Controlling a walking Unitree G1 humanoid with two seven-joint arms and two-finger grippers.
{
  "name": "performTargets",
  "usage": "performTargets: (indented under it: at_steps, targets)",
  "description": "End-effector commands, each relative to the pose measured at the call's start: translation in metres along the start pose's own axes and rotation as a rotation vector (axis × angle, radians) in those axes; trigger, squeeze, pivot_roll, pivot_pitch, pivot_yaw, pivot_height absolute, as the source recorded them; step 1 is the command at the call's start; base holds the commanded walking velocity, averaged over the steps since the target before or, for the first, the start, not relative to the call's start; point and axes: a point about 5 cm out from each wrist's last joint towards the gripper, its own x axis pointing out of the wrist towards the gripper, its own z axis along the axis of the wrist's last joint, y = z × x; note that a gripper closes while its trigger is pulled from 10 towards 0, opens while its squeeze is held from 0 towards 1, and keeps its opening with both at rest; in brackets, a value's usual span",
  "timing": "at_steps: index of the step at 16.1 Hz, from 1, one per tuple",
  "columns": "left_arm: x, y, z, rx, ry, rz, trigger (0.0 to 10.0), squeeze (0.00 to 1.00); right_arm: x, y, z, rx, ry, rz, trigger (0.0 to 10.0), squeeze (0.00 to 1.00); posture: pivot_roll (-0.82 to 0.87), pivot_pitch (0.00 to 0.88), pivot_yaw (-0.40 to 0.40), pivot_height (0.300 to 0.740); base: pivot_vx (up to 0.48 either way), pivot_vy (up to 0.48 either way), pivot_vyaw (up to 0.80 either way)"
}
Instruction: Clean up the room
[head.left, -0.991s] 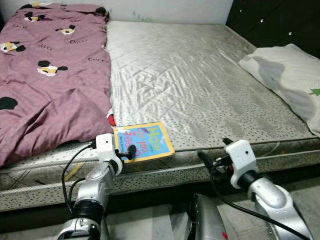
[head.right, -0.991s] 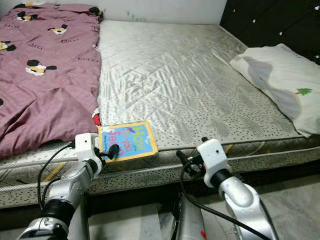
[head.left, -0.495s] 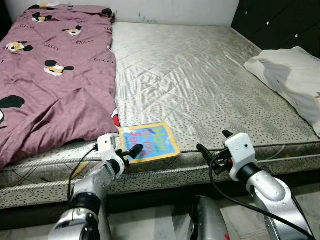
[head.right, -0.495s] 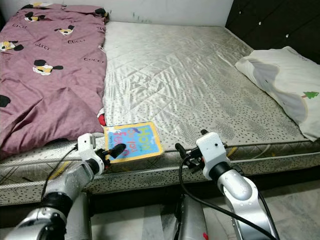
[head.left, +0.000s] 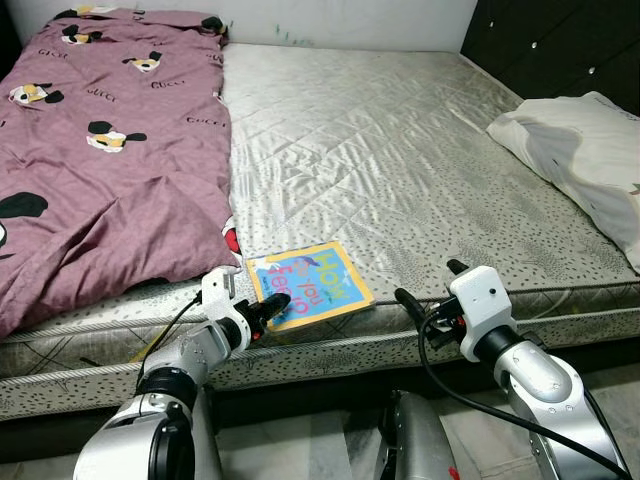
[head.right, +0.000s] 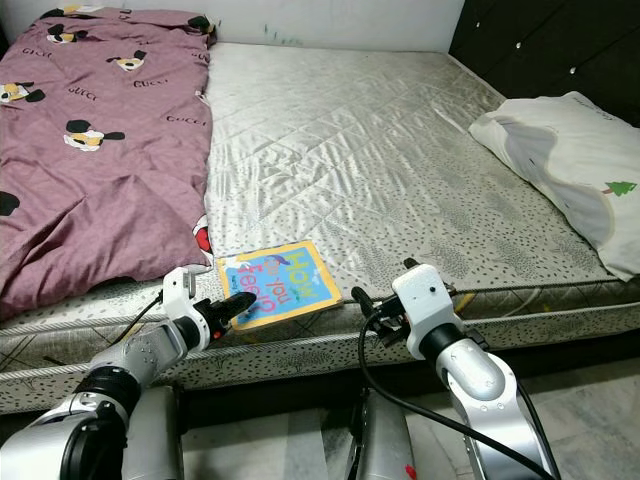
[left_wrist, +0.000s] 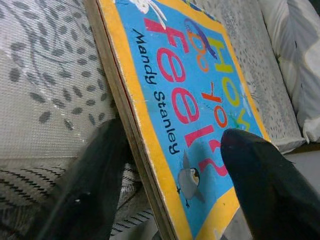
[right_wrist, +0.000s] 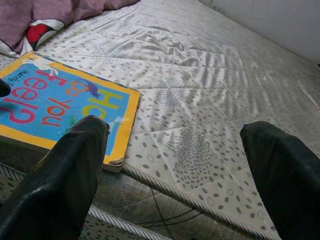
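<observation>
Left claw (head.left: 262, 311) sits at the near edge of the bed, its two black fingers (left_wrist: 260, 185) straddling the near corner of a children's board book (head.left: 309, 284), one above the cover and one beneath the book's edge against the mattress (head.left: 400, 160); they bracket the book, but whether they press on it cannot be told from the wrist view. The book lies flat near the front edge of the mattress, beside the hem of the purple duvet (head.left: 100, 160), turned at a slight angle. Its cover is blue with a yellow border, and the coloured lettering reads "How do you feel?", with the author's name "Mandy Stanley" printed in small dark type along one side; a small bird figure shows near the corner by the finger. The duvet covers the robot's left part of the bed and carries cartoon mouse heads and the repeated word "GUCCI". A white pillow (head.left: 580, 150) with a small green tree motif lies at the right end, against a dark tufted headboard (head.left: 540, 45). Right claw (head.left: 425, 290) hovers off the mattress edge to the right of the book, its fingers (right_wrist: 70, 175) spread wide and holding nothing.
</observation>
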Motion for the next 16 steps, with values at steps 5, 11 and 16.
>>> performTargets:
  at_steps: [5,11,16]
  targets:
    - [0.005,-0.005,-0.022,-0.05,0.106,-0.038,0.0,0.0,0.004,-0.004,0.004,-0.002,-0.025,-0.024,10.0,0.0,-0.14,0.0,-0.098,0.496,0.0,0.0,0.0]
    - [0.006,-0.005,-0.017,-0.051,0.065,-0.029,0.0,0.0,0.007,0.003,0.003,0.019,-0.034,-0.021,10.0,0.0,-0.13,0.0,-0.09,0.496,0.0,0.0,0.0]
    - [0.002,0.003,-0.005,-0.052,-0.038,0.035,0.0,0.0,0.009,0.001,-0.001,0.021,-0.032,-0.074,10.0,0.0,-0.12,0.0,-0.072,0.496,0.0,0.0,0.0]
